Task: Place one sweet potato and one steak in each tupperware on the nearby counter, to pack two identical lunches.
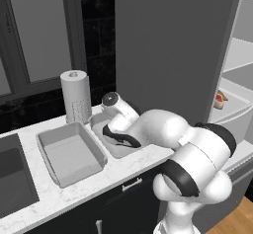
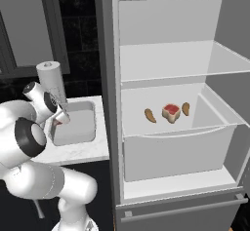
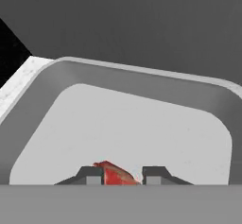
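Gripper point(image 3: 122, 176) clamped on a steak point(image 3: 115, 175), red meat btwn the finger tips, hanging just above floor of the rt tupperware point(image 3: 142, 83) on the counter point(image 1: 123, 171). Left tupperware point(image 1: 70, 152) beside it. Farther off, on fridge shelf point(image 2: 176, 142): 2nd steak point(image 2: 171, 111) w/ sweet potato point(image 2: 150, 115) left, another sweet potato point(image 2: 186, 108) right.

We see the arm point(image 1: 163, 129) hiding most of the right tub point(image 1: 106, 136); the steak point(image 3: 113, 174) between the fingers is cut off below.
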Controlling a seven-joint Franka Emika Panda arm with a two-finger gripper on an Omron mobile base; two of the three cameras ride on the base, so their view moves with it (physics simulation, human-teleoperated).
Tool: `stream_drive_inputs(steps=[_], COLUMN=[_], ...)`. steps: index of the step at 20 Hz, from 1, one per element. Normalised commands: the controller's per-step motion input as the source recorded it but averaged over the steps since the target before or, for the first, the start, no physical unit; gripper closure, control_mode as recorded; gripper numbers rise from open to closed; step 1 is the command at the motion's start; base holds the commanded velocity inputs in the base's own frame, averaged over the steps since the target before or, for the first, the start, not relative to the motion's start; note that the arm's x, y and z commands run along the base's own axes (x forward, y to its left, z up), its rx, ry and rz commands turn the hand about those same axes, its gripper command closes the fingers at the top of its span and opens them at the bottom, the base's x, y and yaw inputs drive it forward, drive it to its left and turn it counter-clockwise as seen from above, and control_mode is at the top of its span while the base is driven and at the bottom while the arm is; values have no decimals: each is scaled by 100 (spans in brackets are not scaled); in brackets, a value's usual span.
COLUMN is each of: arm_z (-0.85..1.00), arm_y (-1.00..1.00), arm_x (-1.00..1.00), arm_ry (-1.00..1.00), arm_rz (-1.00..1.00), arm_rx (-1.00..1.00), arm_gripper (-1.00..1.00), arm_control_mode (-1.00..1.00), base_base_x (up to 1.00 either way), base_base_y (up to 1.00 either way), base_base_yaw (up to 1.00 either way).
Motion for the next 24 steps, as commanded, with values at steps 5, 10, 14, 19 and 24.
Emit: stream_drive_inputs(steps=[5, 10, 14, 19, 24], arm_z=[-36, -5, 0, 0, 16], arm_y=[0, 0, 0, 0, -5], arm_x=[7, 0, 0, 1, 2], arm_ry=[1, 1, 0, 0, 0], arm_rz=[0, 0, 0, 0, 0], arm_rx=[0, 0, 0, 0, 0], arm_gripper=[100, 100, -100, -100, -100], arm_control_mode=[-100, -100, -100, -100, -100], base_base_x=[0, 0, 0, 0, 0], base_base_y=[0, 0, 0, 0, 0], base_base_yaw=[0, 0, 0, 0, 0])
